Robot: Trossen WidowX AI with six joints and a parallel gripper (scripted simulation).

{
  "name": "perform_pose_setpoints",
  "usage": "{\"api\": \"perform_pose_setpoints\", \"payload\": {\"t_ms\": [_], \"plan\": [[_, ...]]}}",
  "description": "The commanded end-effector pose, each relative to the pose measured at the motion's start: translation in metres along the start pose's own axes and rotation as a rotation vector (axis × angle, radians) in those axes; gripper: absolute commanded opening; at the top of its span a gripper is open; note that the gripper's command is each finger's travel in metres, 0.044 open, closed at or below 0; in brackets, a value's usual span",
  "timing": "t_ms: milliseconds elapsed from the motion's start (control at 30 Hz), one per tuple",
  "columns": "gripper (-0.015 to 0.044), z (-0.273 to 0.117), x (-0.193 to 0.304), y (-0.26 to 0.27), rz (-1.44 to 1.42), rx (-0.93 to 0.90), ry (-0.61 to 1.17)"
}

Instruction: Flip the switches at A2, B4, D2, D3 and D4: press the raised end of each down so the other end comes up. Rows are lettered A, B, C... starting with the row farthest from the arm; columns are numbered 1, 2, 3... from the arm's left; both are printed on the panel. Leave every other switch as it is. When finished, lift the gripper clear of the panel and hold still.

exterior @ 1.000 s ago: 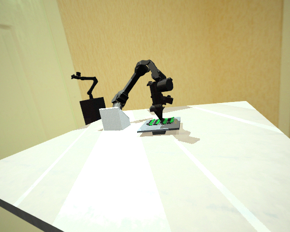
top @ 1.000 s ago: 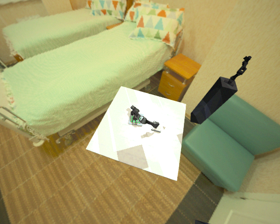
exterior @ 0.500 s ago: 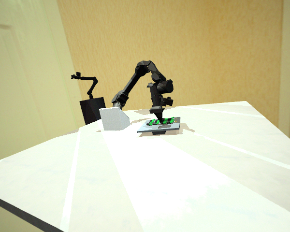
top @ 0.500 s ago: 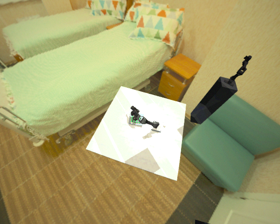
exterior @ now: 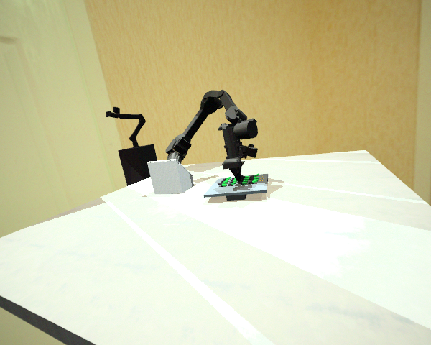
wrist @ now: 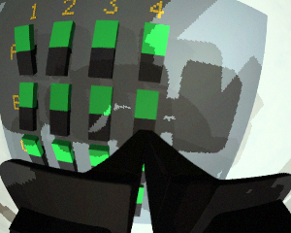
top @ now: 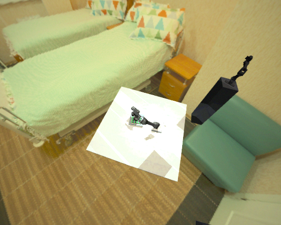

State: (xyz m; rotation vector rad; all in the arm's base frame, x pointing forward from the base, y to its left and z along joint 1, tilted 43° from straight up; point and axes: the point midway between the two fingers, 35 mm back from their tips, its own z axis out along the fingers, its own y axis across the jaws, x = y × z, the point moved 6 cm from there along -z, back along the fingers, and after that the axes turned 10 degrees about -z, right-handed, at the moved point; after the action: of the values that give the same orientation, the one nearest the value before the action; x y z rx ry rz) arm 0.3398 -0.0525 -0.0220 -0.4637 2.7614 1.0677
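The switch panel (top: 136, 125) (exterior: 216, 190) (wrist: 247, 44) carries two-tone switches, green on the far half and black on the near half. In the wrist view, switch A2 (wrist: 61, 35) shows whole. Switch B4 (wrist: 146, 104) shows its green half, and the fingertips cover part of its black near end. My gripper (exterior: 240, 181) (wrist: 145, 136) is shut and empty. Its tip is down at the panel, at or just above the near end of B4; contact is unclear. Green slivers of C4 and D4 (wrist: 140, 195) show around the fingers. D2 and D3 are hidden behind the gripper.
Neighbouring switches A4 (wrist: 155, 40), B3 (wrist: 101, 99) and C3 (wrist: 99, 154) stand close to the fingers. The arm's pale base block (exterior: 165, 178) sits beside the panel. A second dark arm on a stand (top: 215, 96) (exterior: 137, 161) is beyond the table.
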Motion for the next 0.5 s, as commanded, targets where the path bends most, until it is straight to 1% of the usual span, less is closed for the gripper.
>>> {"api": "perform_pose_setpoints", "payload": {"t_ms": [0, 467], "plan": [[0.0000, 0.0010, -0.0002, 0.0003, 0.003, -0.005, -0.004], [0.0000, 0.0029, -0.0001, 0.0003, 0.003, -0.005, -0.004]]}}
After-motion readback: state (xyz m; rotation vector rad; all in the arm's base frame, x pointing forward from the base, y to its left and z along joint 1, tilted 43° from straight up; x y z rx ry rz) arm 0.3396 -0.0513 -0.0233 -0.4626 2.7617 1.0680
